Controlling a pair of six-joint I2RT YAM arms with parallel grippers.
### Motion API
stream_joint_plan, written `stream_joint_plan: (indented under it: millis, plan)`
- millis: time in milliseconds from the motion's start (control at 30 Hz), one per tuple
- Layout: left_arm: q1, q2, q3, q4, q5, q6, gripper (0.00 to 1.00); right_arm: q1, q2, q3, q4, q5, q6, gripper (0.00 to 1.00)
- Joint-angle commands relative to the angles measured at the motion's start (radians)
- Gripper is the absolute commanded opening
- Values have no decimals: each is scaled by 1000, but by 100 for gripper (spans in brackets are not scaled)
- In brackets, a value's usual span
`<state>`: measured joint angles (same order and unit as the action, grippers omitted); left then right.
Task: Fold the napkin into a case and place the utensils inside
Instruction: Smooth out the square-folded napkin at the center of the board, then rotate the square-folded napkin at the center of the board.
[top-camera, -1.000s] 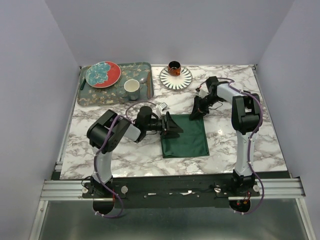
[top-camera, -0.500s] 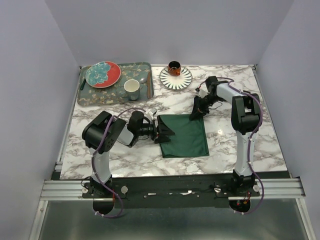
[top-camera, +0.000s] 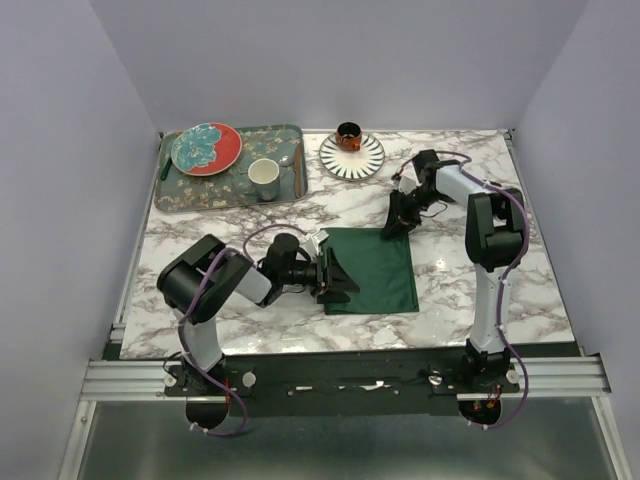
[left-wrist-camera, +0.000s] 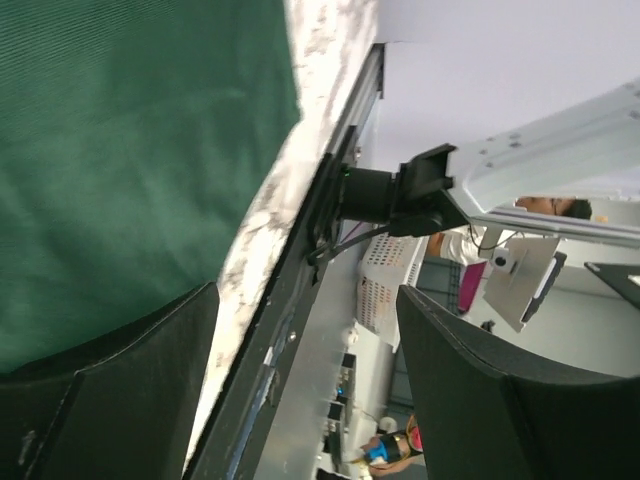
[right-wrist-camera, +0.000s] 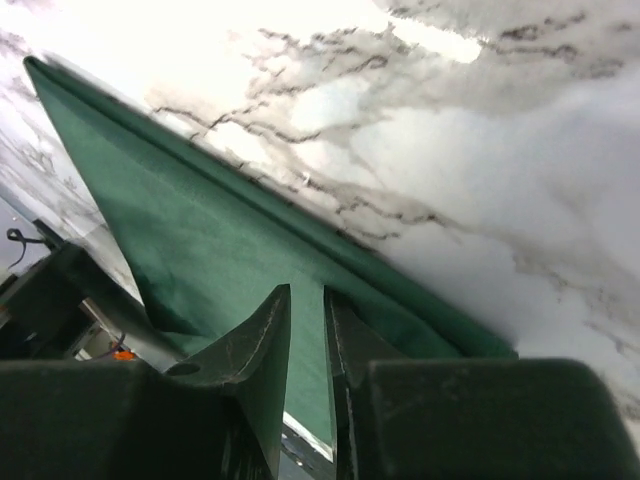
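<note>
Risk assessment, fold step. The napkin (top-camera: 378, 270) is laid flat on the counter (top-camera: 240, 318) between the two end effectors and is not yet narrowed into a case.

The left end effector (top-camera: 343, 282) is held wide open at the cloth's near-left edge and nothing is gripped. In its wrist view only one finger (left-wrist-camera: 100, 400) overlaps the green.

The right end effector (top-camera: 393, 228) is set at the far-right corner, jaws almost together with a thin slit left. Whether cloth is nipped there cannot be told.

Hazards, as judged:
- If the left jaws are closed here, the hem may be missed or a single layer caught, and the fold skewed.
- If the right corner is not pinned, the slick cloth may be dragged toward the left end effector.

The utensils are not made out beside either end effector.
</note>
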<state>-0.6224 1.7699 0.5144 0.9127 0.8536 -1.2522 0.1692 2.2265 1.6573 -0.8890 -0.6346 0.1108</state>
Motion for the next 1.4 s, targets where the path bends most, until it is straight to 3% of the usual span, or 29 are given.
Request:
stream_joint_plan:
  millis: [0,233,367,433,533,567,667,700,767,867,1067,1267,1367]
  plan:
    - [-2,108,-30,72,21,-47,80,-2,-99,-27,-1,18,-22,28]
    - [9,249,-1,34,25,-15,77,0,-119,-24,-27,49,-63,29]
    - [6,198,30,-32,31,20,78,0,-140,22,-65,55,-147,37]
    - [7,99,89,-124,38,92,79,3,-140,61,-79,78,-190,41]
    - [7,-63,252,-552,21,452,81,3,-130,90,-97,130,-282,54]
    - [6,-97,297,-803,-2,707,81,3,-123,91,-91,160,-319,60]
    - [-16,-208,435,-1205,-158,1084,81,3,-107,116,-90,199,-378,66]
    - [-31,-233,452,-1265,-259,1285,80,3,-87,125,-90,202,-384,66]
    - [-74,-297,461,-1383,-329,1411,78,3,-67,150,-94,205,-390,66]
    - [-149,-349,457,-1474,-404,1574,70,4,-27,170,-114,196,-401,60]
    - [-397,-343,423,-1457,-635,1625,60,4,-37,104,-100,274,-453,49]
    - [-428,-271,371,-1347,-729,1656,53,3,-97,-31,-88,340,-488,32]
    - [-427,-234,322,-1284,-798,1699,50,3,-125,-93,-82,360,-491,31]
